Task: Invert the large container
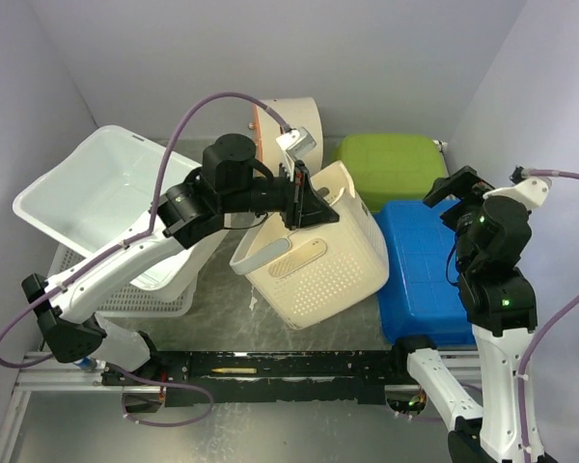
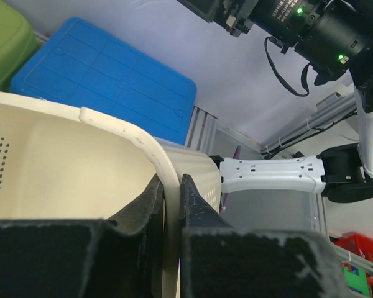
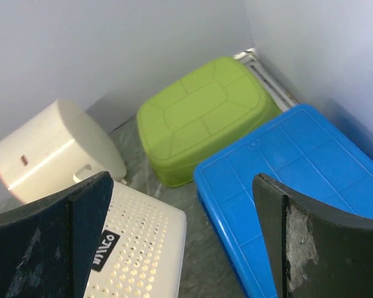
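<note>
The large container (image 1: 318,256) is a cream perforated basket with a handle slot. It hangs tilted in the air above the tabletop, with its opening turned up and to the left. My left gripper (image 1: 307,201) is shut on its upper rim; in the left wrist view the two black fingers (image 2: 150,205) pinch the cream rim, and the container's inside wall (image 2: 50,174) fills the left. My right gripper (image 1: 455,196) hangs open and empty above the blue tub. Its wrist view shows a corner of the container (image 3: 137,248) below the wide gap between its fingertips (image 3: 180,180).
A blue tub (image 1: 429,275) lies upside down on the right, and a green one (image 1: 391,169) lies upside down behind it. A cream round bin (image 1: 291,121) lies on its side at the back. A white tub (image 1: 106,193) leans on a white lattice basket (image 1: 125,294) at the left.
</note>
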`<state>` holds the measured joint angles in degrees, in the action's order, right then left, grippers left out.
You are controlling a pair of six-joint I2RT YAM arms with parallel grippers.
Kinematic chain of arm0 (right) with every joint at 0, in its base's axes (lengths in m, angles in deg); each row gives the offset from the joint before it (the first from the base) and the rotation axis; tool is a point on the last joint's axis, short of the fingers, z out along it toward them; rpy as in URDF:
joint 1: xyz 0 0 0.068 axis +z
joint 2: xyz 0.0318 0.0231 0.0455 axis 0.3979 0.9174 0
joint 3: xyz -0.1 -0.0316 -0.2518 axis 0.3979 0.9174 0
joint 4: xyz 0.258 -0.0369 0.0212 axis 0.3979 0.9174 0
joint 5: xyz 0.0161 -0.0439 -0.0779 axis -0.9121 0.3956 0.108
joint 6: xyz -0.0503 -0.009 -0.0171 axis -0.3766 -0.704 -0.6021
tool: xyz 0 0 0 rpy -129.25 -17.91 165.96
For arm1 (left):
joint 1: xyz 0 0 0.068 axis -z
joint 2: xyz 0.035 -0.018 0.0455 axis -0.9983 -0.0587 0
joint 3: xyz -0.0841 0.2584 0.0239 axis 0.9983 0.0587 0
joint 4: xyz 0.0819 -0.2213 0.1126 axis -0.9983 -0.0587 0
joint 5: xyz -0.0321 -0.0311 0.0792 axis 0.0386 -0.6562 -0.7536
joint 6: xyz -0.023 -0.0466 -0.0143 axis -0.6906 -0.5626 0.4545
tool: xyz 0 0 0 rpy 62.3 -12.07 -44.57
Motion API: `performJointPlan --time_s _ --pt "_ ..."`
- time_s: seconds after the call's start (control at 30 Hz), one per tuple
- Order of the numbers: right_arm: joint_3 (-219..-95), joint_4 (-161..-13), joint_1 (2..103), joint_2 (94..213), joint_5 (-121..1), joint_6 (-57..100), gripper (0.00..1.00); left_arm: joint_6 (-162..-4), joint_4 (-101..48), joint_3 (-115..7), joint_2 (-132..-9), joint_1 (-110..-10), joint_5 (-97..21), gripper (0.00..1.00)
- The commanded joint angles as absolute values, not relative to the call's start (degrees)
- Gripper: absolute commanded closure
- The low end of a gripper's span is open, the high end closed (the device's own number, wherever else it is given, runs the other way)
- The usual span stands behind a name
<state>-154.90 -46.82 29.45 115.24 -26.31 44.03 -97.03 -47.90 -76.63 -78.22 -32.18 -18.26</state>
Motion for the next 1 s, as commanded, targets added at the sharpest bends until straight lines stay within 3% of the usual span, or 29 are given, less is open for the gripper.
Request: performJointPlan --time_s 0.0,0.13,0.33,0.67,0.83,0.97 --pt "-155.0 -54.3 29.6 116.1 -41.3 35.0 0.04 -97.8 -43.5 -78.9 -75.9 -32.7 -21.1 0.93" --pt "-156.1 -58.1 30.4 119.0 -62.0 29.6 0.02 -104.7 -47.0 -85.1 -78.0 -36.0 -19.1 0.93" --pt "-158.0 -61.9 30.4 119.9 -73.9 29.3 0.00 -116.5 -39.1 -81.7 -75.4 -42.0 -16.8 0.93" --pt "-158.9 -62.1 30.5 120.5 -74.6 30.4 0.00 -140.8 -12.8 -67.6 -73.9 -50.0 -10.1 0.93" --pt "-158.8 -61.8 30.4 120.6 -73.2 31.5 0.00 -144.6 -6.2 -62.9 -72.4 -50.3 -16.0 0.93" --pt "-159.0 -61.9 30.5 121.5 -72.2 34.5 0.00 -149.8 9.9 -54.3 -71.4 -50.3 -20.6 0.93"
